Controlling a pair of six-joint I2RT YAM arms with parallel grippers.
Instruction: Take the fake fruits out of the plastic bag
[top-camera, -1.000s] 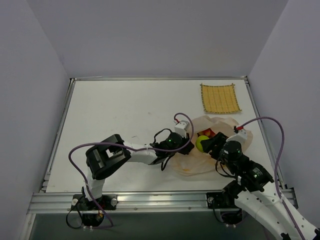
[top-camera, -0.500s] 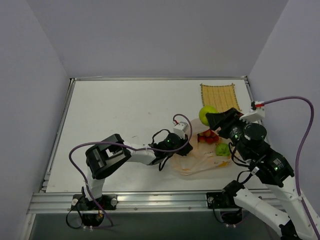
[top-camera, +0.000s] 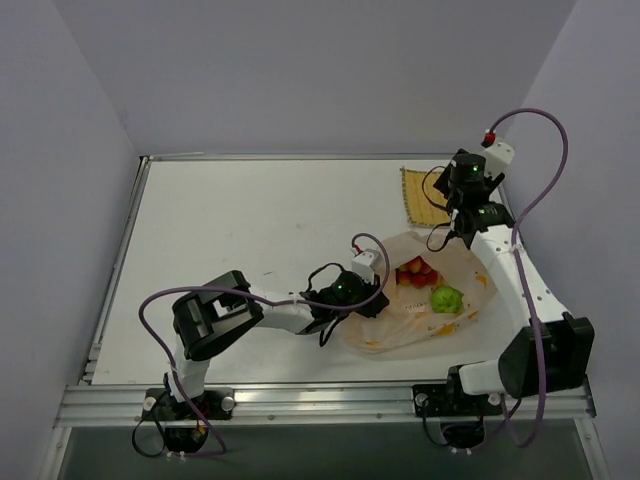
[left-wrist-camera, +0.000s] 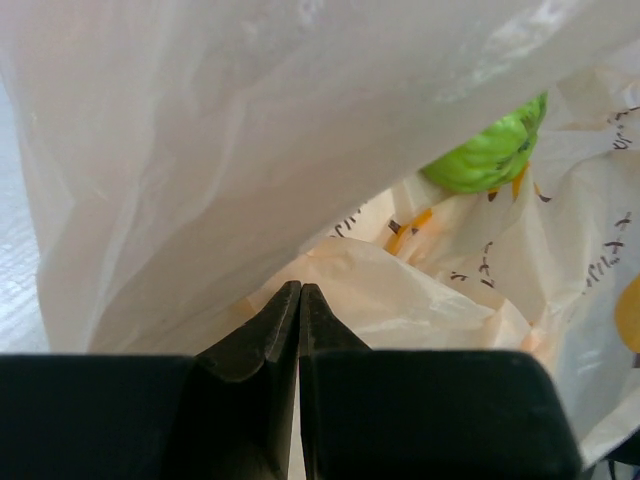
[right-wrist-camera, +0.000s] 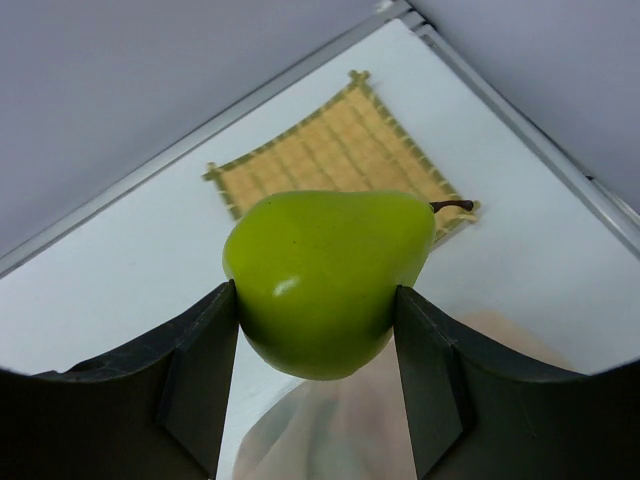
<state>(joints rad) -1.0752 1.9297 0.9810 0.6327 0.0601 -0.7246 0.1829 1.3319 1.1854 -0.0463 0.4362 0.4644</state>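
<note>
Between the right claw (right-wrist-camera: 313, 300) fingers: yellow-green pear (right-wrist-camera: 320, 270), clamped on both flanks and held off the table (top-camera: 250, 220). Long axis runs roughly finger to finger, fat end at wrist-view left, brown stem pointing right and slightly up. Behind it is the yellow woven mat (right-wrist-camera: 340, 150), at the table's far right corner; from the top view the claw hangs over the mat's near right part, well apart from the bag.

Left claw (left-wrist-camera: 300, 300): fingers pressed together on a fold of the plastic bag (top-camera: 400, 325) at its left edge, upper sheet tented over the wrist camera. Bag lies flat-ish on the table, near right. Inside it: red berry cluster (top-camera: 416, 271) near the left claw, bumpy green fruit (top-camera: 446, 299) just right of that.
</note>
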